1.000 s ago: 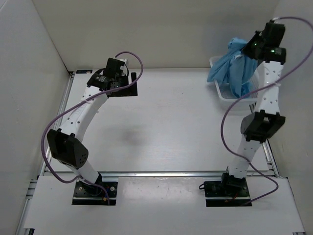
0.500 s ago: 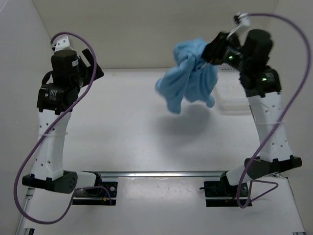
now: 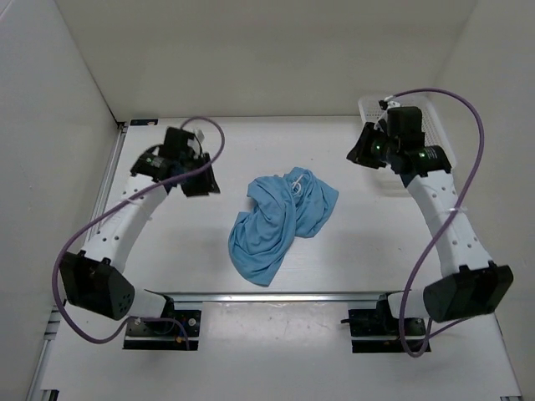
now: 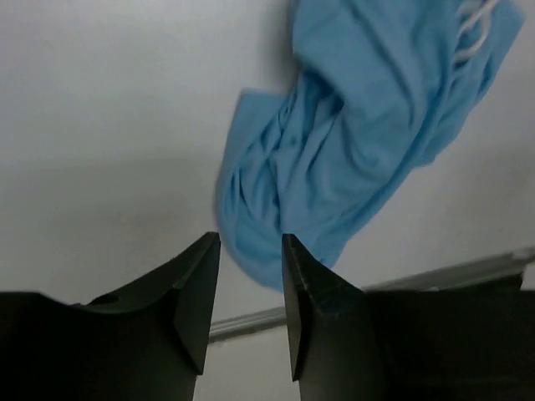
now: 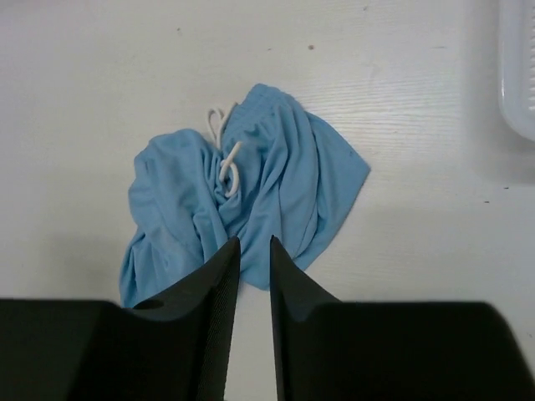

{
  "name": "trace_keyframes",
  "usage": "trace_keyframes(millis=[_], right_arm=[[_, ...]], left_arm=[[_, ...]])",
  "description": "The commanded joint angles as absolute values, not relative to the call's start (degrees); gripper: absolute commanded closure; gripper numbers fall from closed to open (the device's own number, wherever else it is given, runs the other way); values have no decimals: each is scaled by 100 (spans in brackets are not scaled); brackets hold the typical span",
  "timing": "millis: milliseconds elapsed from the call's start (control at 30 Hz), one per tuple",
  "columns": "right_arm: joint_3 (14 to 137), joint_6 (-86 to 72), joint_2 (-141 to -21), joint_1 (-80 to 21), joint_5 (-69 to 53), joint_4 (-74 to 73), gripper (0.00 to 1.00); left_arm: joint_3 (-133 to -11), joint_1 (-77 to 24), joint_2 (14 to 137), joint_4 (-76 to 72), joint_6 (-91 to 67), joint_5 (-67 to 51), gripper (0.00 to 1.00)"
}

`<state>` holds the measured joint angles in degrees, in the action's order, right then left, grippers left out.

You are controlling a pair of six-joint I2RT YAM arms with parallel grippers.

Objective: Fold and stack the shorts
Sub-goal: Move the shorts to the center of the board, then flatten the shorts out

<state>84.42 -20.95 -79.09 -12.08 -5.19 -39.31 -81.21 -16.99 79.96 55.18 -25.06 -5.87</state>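
Observation:
The light-blue shorts (image 3: 280, 221) lie crumpled in a heap in the middle of the table, with the white drawstring (image 3: 298, 180) showing at the far edge. Nothing holds them. My left gripper (image 3: 201, 180) hovers to their left, jaws partly open and empty; in its wrist view the shorts (image 4: 359, 142) lie beyond the left gripper (image 4: 251, 241). My right gripper (image 3: 359, 152) hangs to the right of the heap, its jaws a narrow gap apart and empty. In the right wrist view the shorts (image 5: 251, 192) and drawstring (image 5: 224, 163) lie past the right gripper (image 5: 253, 242).
A white mesh basket (image 3: 430, 125) stands at the back right, partly behind the right arm; its edge (image 5: 518, 75) shows in the right wrist view. A metal rail (image 3: 276, 295) runs along the table's near edge. White walls close in the left, back and right.
The shorts, hanging in the air from the right gripper before, now lie loose on the table. The right gripper has let go and drawn back. The left arm has swung down and its jaws have narrowed.

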Motion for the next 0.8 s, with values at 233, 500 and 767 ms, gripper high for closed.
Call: trace_keyframes(millis=[233, 500, 767], right_arm=[[8040, -2013, -8620, -2635, -976, -3710, 44], [9078, -1837, -10431, -3454, -976, -3568, 33], [9606, -1890, -11372, -3691, -1028, -3516, 34]], left_arm=[[-4915, -3252, 6961, 4431, -5000, -1477, 4], [-4140, -3305, 7479, 3455, -5572, -1529, 6], [-4280, -3305, 8103, 3287, -5625, -1407, 20]])
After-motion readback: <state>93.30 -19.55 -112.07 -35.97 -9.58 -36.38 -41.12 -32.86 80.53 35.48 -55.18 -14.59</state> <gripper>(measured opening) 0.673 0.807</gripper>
